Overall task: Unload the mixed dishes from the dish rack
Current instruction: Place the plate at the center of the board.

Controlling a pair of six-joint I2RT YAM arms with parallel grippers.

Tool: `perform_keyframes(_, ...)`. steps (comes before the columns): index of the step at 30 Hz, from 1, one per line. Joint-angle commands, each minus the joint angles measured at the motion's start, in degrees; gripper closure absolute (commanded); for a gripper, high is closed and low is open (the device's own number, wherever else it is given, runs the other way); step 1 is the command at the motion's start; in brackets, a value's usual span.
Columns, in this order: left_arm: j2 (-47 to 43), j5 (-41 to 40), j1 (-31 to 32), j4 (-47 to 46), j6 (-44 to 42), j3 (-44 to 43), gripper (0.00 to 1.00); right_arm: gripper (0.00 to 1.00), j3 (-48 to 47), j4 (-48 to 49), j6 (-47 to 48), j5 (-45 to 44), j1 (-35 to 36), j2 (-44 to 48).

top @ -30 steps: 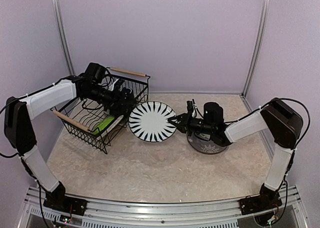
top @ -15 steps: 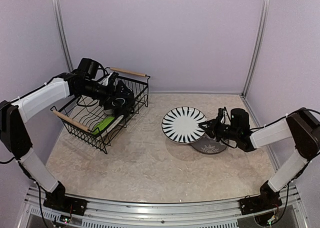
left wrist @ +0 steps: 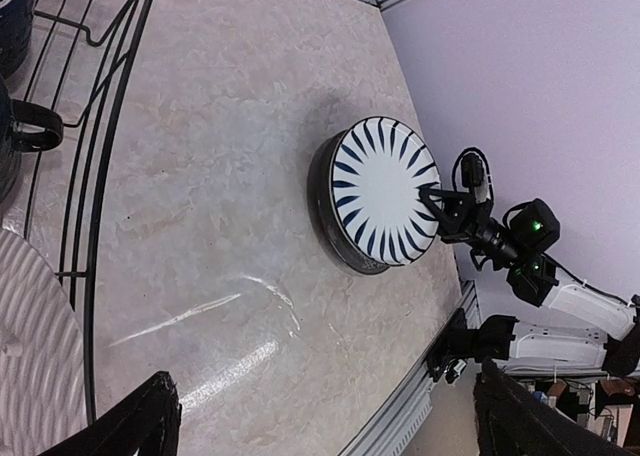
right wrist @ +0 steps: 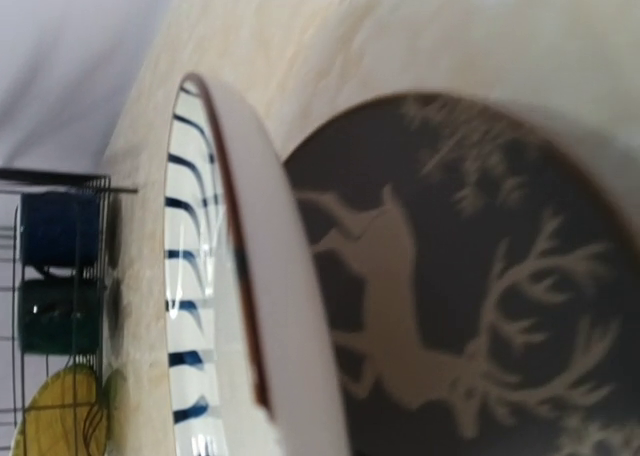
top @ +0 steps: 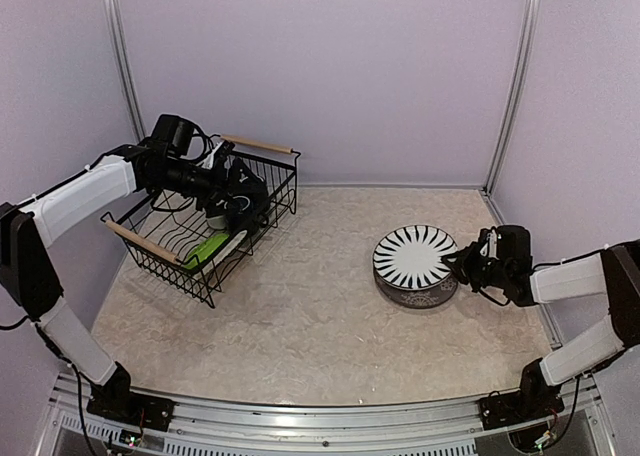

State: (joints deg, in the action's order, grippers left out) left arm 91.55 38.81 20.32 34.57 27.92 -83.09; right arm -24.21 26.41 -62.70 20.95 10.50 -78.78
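My right gripper [top: 462,265] pinches the striped plate [top: 412,255] by its edge, holding it flat over the dark grey plate [top: 416,298] on the table [top: 300,321] so the two stack; my left gripper [top: 240,208] hangs spread wide over the dish rack [top: 283,181], ready, I judge, for the next dish

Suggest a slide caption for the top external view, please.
Right fingers hold striped plate over dark plate; left fingers open at dish rack.
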Motion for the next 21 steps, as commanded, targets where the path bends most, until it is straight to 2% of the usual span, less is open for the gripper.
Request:
perform_keyframes(1, 0.36, 0.96, -0.35, -1.06, -0.24, -0.68, 0.03, 1.00, -2.35, 6.08, 0.71, 4.50, -2.73, -1.08)
perform_keyframes(9, 0.64, 1.18, -0.24, -0.85, -0.29, -0.82, 0.03, 1.00, -2.76, 10.59, -0.19, 7.63, -3.62, -6.71)
perform_keyframes(15, 0.76, 2.14, -0.39, -1.25, 0.05, -0.73, 0.04, 1.00, -2.75, 5.39, 2.99, 5.32, -3.65, -5.90)
perform_keyframes(21, 1.09, 3.44, -0.92, -1.64, 0.78, -0.71, 0.04, 0.83, -2.37, 1.17, 5.75, 3.18, -3.65, -4.64)
